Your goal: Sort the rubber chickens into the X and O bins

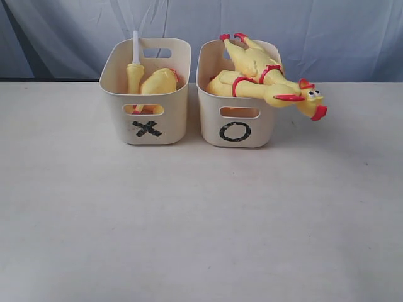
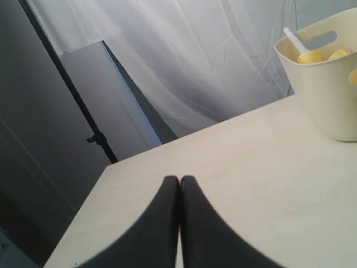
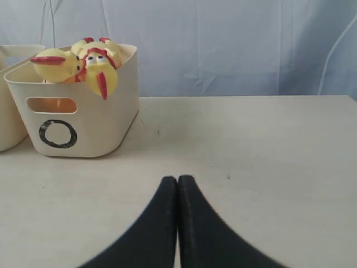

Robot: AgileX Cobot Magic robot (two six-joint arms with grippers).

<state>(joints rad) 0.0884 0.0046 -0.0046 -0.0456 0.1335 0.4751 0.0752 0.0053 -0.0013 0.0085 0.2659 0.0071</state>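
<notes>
Two cream bins stand side by side at the back of the table. The X bin [image 1: 170, 123] holds a leg-shaped piece with a white stick [image 1: 135, 66] and a headless yellow chicken [image 1: 160, 80]. The O bin [image 1: 258, 129] holds two yellow chickens; one chicken's head [image 1: 308, 97] hangs out over its right rim, the other chicken [image 1: 250, 58] shows red feet at the back. In the right wrist view the O bin [image 3: 106, 123] has chicken heads [image 3: 97, 64] over its rim. My left gripper [image 2: 179, 180] and right gripper [image 3: 177, 178] are shut, empty, and apart from the bins.
The pale table [image 1: 201, 220] stretches in front of the bins. A white curtain [image 1: 327, 31] hangs behind. In the left wrist view the X bin [image 2: 329, 95] stands off to one side, and the table's edge [image 2: 83, 212] and a dark stand pole [image 2: 89, 134] show.
</notes>
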